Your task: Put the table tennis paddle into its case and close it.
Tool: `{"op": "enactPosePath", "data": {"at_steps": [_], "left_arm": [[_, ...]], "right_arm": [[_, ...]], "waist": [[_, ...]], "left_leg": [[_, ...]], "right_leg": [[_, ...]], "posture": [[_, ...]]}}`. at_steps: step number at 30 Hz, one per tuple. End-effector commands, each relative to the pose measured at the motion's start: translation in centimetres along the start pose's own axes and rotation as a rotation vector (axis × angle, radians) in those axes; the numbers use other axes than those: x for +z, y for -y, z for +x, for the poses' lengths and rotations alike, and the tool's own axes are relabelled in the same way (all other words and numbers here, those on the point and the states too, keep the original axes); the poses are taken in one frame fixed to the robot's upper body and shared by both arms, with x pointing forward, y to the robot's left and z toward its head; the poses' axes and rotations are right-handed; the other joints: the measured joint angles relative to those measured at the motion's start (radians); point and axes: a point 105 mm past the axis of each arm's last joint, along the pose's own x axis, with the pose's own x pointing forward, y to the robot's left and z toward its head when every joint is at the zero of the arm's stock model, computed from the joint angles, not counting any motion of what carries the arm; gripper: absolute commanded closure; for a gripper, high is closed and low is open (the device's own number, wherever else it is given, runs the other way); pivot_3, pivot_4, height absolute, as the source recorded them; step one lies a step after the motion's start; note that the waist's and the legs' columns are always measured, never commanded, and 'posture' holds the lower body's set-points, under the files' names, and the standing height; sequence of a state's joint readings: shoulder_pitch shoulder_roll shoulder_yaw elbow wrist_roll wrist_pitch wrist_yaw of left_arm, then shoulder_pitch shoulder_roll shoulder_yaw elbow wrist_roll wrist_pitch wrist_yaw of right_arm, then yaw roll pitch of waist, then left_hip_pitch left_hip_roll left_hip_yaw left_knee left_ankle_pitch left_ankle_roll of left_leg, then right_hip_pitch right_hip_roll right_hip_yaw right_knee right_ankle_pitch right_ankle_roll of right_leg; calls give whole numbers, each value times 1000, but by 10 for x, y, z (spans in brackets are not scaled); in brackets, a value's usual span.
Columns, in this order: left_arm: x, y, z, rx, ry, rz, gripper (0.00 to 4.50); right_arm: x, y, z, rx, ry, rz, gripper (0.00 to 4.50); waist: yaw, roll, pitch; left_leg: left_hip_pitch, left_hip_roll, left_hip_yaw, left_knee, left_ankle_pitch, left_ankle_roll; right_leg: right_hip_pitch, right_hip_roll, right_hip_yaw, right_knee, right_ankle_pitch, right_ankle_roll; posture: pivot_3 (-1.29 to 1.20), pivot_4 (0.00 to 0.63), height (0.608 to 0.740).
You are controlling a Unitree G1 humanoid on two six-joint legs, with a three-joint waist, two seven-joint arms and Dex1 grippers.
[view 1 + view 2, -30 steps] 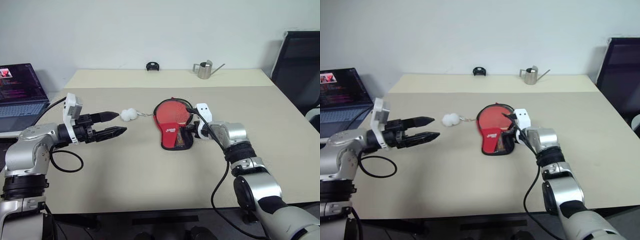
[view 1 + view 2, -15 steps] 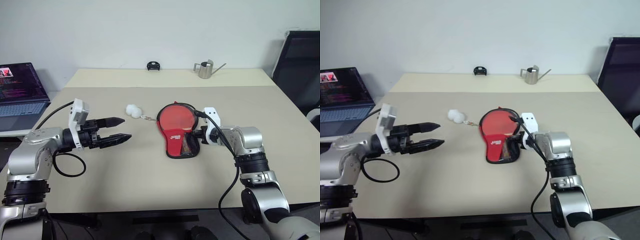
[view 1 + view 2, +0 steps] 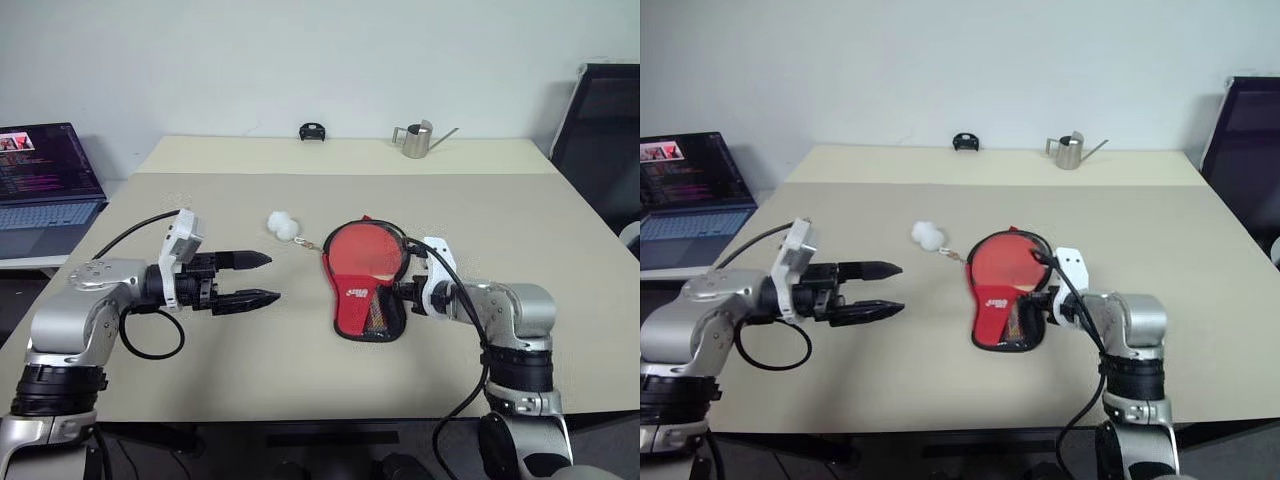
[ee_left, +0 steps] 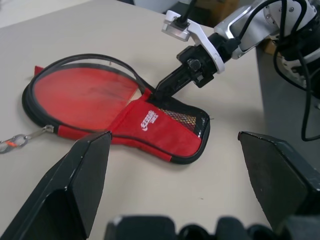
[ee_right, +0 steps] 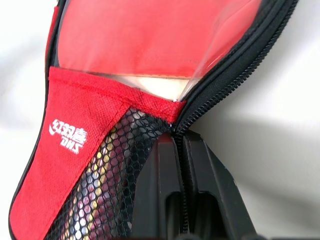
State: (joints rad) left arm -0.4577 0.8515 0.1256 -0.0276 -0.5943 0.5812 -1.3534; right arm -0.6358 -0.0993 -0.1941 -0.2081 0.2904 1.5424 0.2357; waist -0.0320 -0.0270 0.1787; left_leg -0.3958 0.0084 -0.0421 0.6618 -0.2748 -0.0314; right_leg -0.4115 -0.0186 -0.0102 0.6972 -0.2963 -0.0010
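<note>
The case lies red side up on the table, its white logo and black mesh pocket showing. Its round end has a clear plastic window, and the table tennis paddle lies inside with its red face showing through; a strip of pale wood shows at the pocket's mouth. My right gripper is shut on the case's black zip edge beside the narrow end. My left gripper hovers open to the case's left, holding nothing. The white ball charm rests on the table, chained to the case.
A laptop stands open at the far left. A metal watering can and a small black object sit along the back of the table. A black chair stands at the right.
My right gripper has drawn back toward me, dragging the case and the ball charm nearer and to the right. The open left gripper has moved right, toward the case.
</note>
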Motion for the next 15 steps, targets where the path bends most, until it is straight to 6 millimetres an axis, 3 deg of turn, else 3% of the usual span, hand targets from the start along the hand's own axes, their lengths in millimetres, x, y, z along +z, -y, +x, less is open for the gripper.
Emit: {"op": "enactPosePath", "data": {"at_steps": [1, 7, 15], "left_arm": [[3, 14, 1, -75, -30, 36, 67], [-6, 32, 7, -165, -70, 27, 67], [-6, 37, 12, -216, -76, 25, 67]], "right_arm": [[-14, -1, -9, 6, -26, 8, 4486], [-32, -2, -16, 23, -32, -11, 4486], [-57, -15, -25, 78, -55, -46, 4486]], "waist": [[0, 0, 0], [1, 0, 0], [0, 0, 0]], "left_leg": [[0, 0, 0, 0, 0, 0], [1, 0, 0, 0, 0, 0], [2, 0, -1, 0, 0, 0]], "right_leg": [[0, 0, 0, 0, 0, 0], [1, 0, 0, 0, 0, 0], [2, 0, 0, -1, 0, 0]], "posture": [[0, 150, 740], [0, 150, 740], [0, 150, 740]]}}
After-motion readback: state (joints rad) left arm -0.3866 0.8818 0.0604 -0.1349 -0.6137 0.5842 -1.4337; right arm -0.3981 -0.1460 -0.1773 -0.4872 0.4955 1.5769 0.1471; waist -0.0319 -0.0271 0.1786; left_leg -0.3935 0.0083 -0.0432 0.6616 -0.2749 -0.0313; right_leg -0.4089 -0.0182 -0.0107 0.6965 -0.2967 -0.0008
